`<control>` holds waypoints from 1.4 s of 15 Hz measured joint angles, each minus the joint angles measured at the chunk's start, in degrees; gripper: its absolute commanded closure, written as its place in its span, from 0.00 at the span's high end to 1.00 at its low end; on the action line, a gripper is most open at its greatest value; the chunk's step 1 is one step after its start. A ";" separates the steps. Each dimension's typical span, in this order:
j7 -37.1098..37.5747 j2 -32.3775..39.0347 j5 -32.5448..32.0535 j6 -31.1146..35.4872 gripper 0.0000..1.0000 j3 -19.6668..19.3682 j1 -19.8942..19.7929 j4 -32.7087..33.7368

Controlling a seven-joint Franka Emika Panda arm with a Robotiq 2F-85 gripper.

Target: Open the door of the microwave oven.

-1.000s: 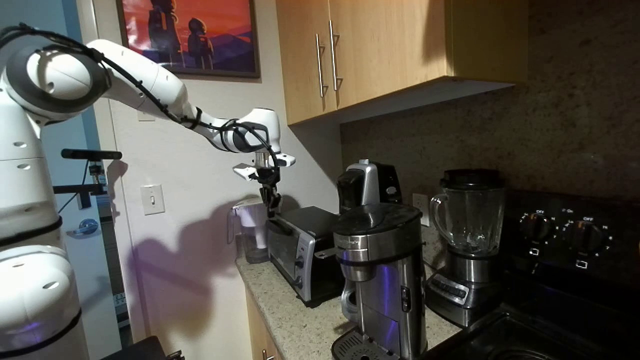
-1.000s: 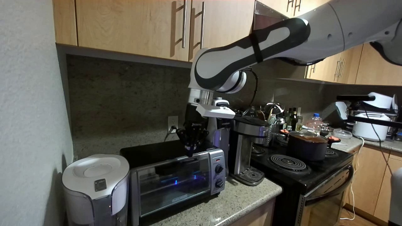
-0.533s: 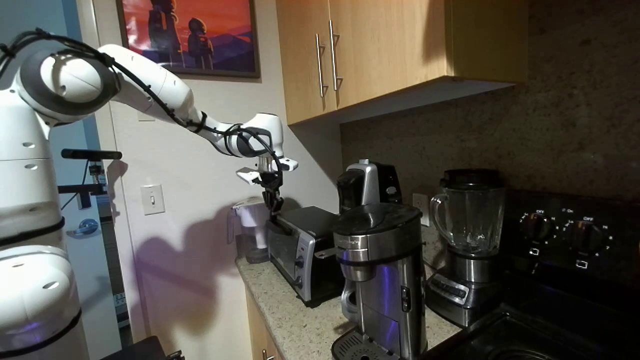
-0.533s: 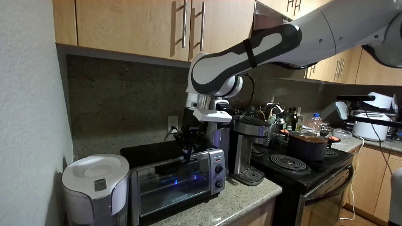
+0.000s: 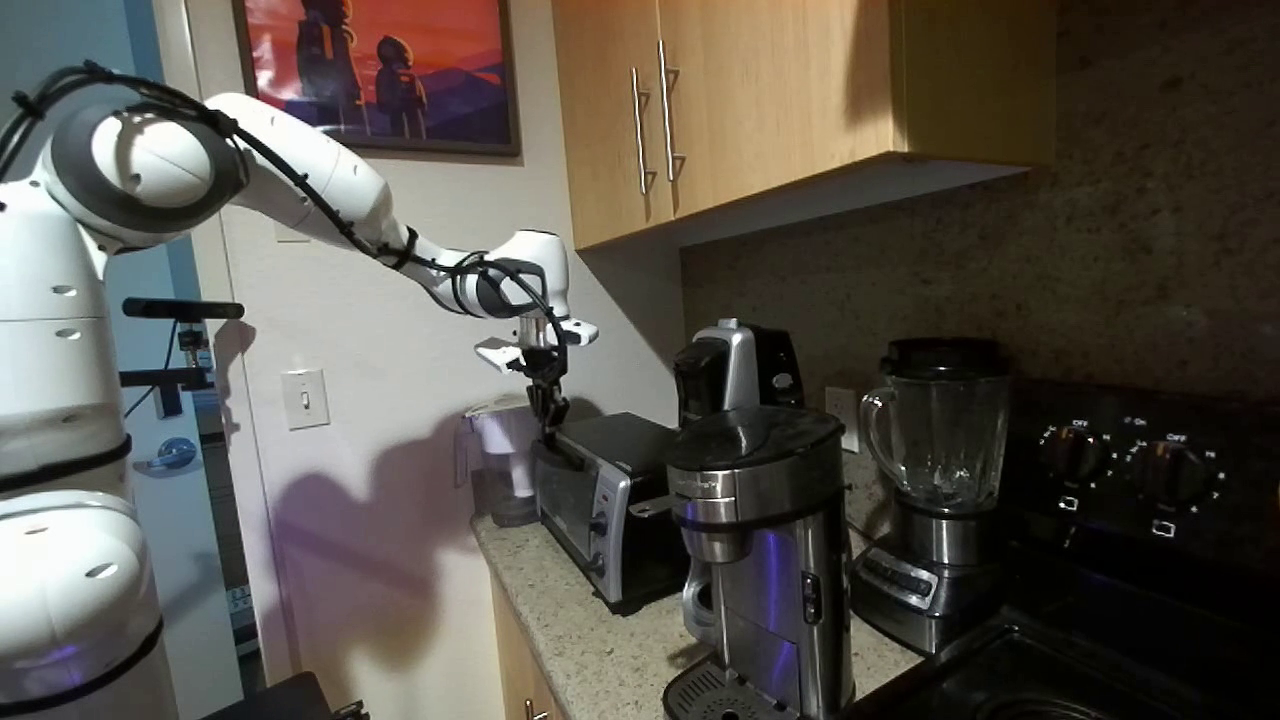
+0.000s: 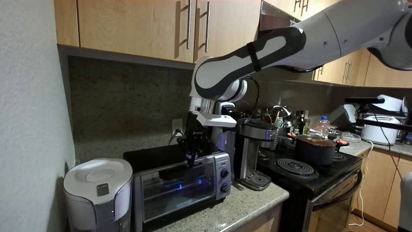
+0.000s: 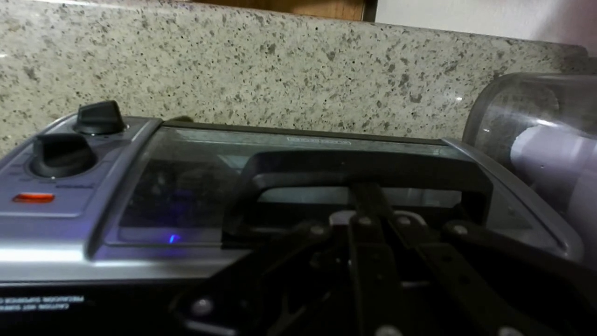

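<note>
The toaster oven is a small silver box with a dark top, standing on the counter; it shows in both exterior views. Its door, dark glass in a silver frame, is shut. A black bar handle runs along the door's upper part. My gripper points down at the oven's upper front edge, also in an exterior view. In the wrist view the gripper is shut, its fingertips together at the slot between handle and door. Whether they touch the handle is hard to tell.
A water pitcher stands close beside the oven. A coffee maker stands on the other side, with a blender and a stove beyond. Cupboards hang above. Counter surface lies in front of the oven.
The arm has come down a little and shifted slightly, bringing the shut fingertips lower at the handle. The oven and its door have not moved.
</note>
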 measured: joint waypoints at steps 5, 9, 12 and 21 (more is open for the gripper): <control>0.11 0.71 0.01 -0.50 0.02 -0.11 -0.05 0.34; 0.24 1.21 0.17 -1.63 0.02 -0.19 -0.06 1.10; 2.61 1.40 -0.24 -3.22 0.02 -0.05 0.07 1.44; 10.31 2.73 -1.70 -10.87 0.02 0.00 1.49 1.14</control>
